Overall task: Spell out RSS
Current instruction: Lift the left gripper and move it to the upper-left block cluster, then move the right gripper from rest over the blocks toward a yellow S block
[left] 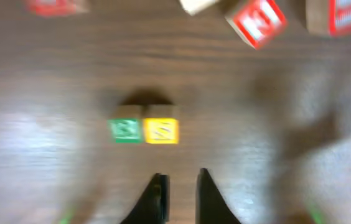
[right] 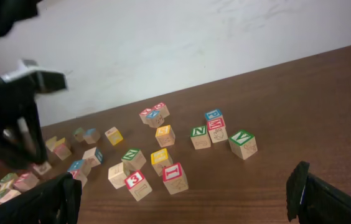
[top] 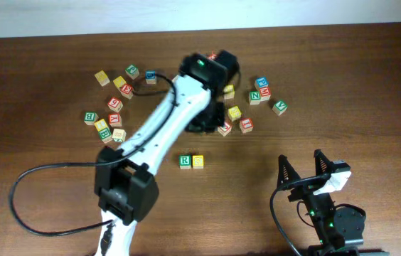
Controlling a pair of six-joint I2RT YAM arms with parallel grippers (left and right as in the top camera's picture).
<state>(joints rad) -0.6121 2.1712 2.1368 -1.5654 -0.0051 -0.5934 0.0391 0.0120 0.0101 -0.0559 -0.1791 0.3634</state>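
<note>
The green-edged R cube (top: 185,161) lies on the table with a yellow-edged cube (top: 198,161) touching its right side. In the blurred left wrist view the same pair shows as a green cube (left: 126,130) and a yellow cube (left: 162,131), just beyond my left gripper (left: 182,174). Its jaws stand a narrow gap apart with only bare table between them. From overhead, my left gripper (top: 210,119) hangs over the cube cluster, mostly hidden under its wrist. Another yellow-edged cube (top: 234,112) lies loose beside it; its letter is unreadable. My right gripper (top: 301,160) is wide open and empty.
Loose letter cubes are scattered in two groups across the far half of the table: a left group (top: 111,107) and a right group (top: 261,92). Red-edged cubes (top: 247,126) lie near the left gripper. The left arm's cable (top: 37,178) loops at the front left.
</note>
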